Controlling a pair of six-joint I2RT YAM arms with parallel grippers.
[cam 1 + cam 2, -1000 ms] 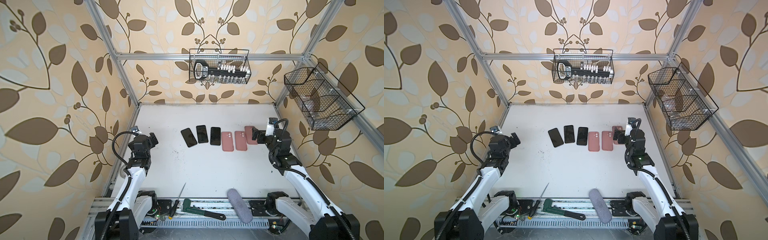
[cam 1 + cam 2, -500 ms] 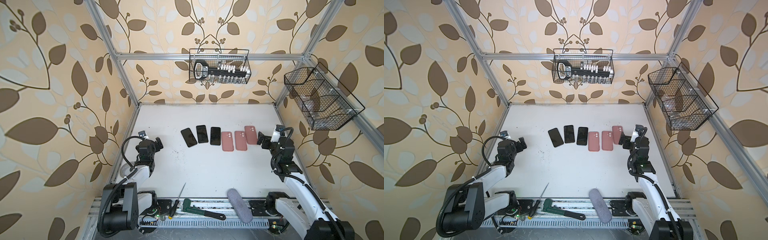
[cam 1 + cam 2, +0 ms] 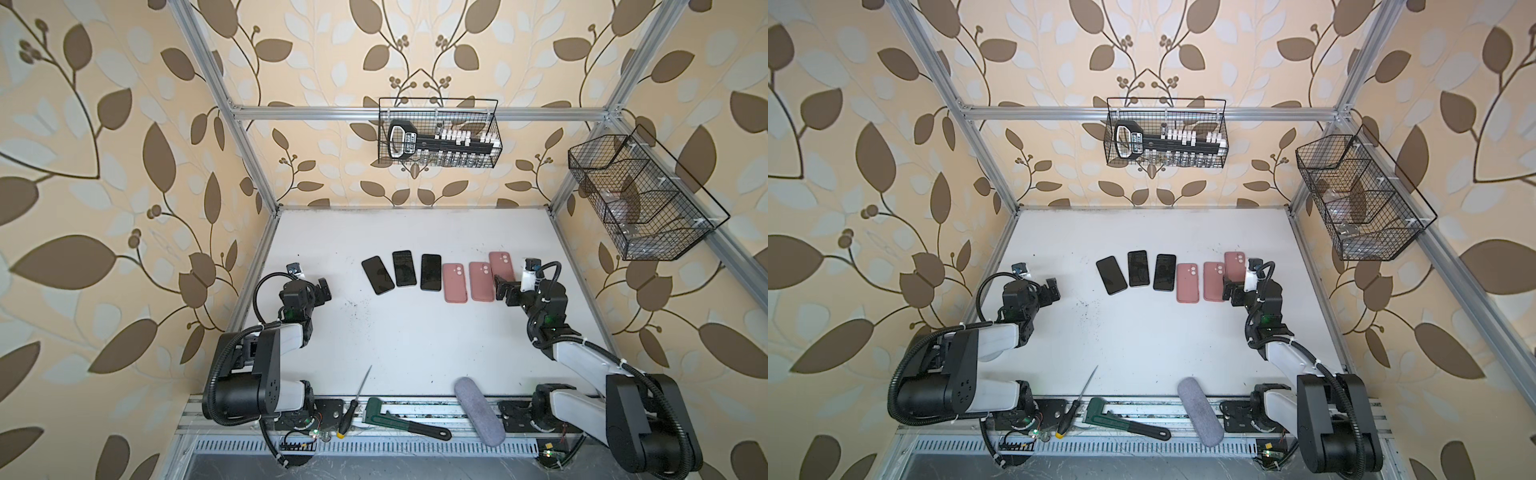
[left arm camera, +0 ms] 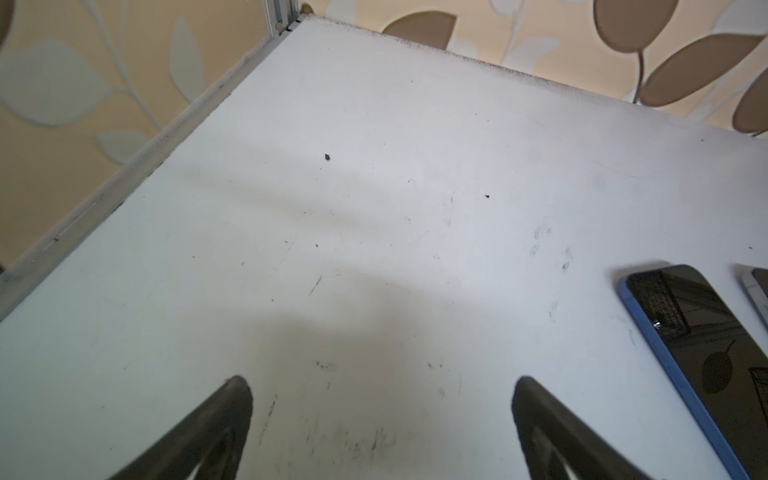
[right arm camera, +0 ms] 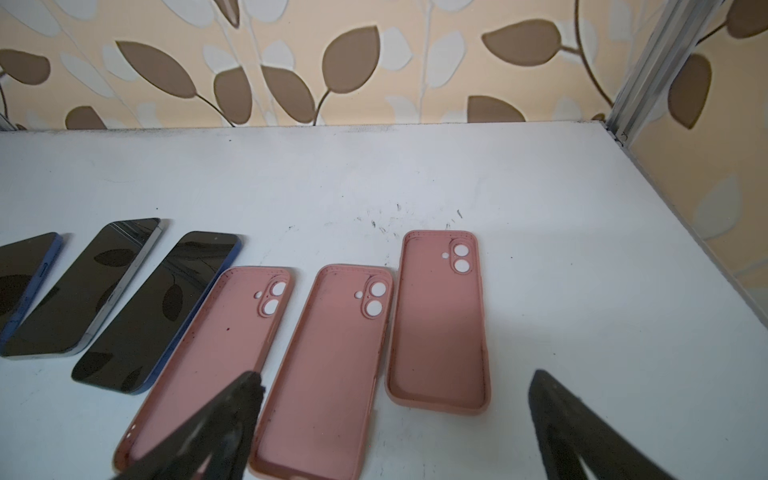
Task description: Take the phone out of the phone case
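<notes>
Pink cases (image 5: pixel 328 365) beside phones (image 5: pixel 153 307); white table (image 5: pixel 540 187) open toward far edge.

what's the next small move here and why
Probably just retreat to a rest pose. All three pink phone cases lie empty, the three phones lie loose beside them, and the left gripper and right gripper are open, holding nothing.
</notes>
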